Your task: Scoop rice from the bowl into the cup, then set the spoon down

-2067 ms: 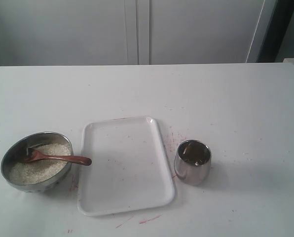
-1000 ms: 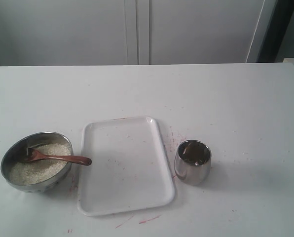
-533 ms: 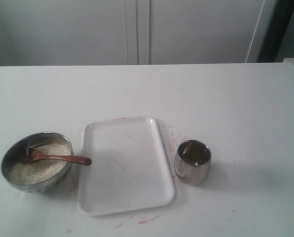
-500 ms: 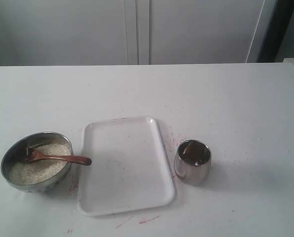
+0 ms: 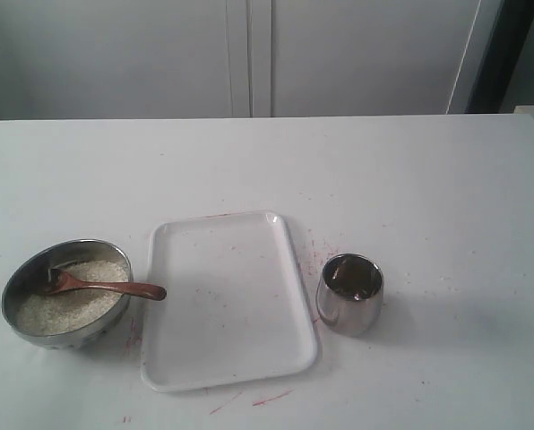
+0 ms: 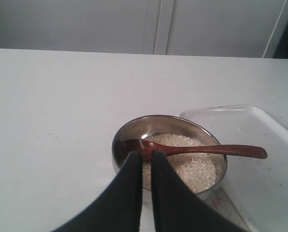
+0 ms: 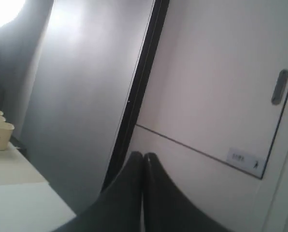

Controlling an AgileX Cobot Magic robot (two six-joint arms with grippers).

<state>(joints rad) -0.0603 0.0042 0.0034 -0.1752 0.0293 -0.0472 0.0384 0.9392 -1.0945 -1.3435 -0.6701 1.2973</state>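
Hovering slightly open, my left gripper [image 6: 145, 157] points at the bowl [image 6: 126, 133] of rice [image 6: 192, 166], spoon [image 6: 207, 150] resting inside; my right gripper [image 7: 143, 157], closed, faces a cabinet [image 7: 207, 87]. Only the exterior view shows the cup [image 5: 350, 294] beside the tray [image 5: 231, 305].

Soft, even light fills the exterior view, cool and a little washed out. The white table [image 5: 428, 179] is bright without hard glare. The cup [image 5: 349, 294] throws a faint shadow toward the right of the frame, and the bowl [image 5: 67, 293] has only a thin dark edge beneath. Both steel surfaces catch small highlights. In the left wrist view the left gripper [image 6: 145, 154] is dark and out of focus. The right wrist view is dim and hazy, with a blown-out glow in its upper left corner
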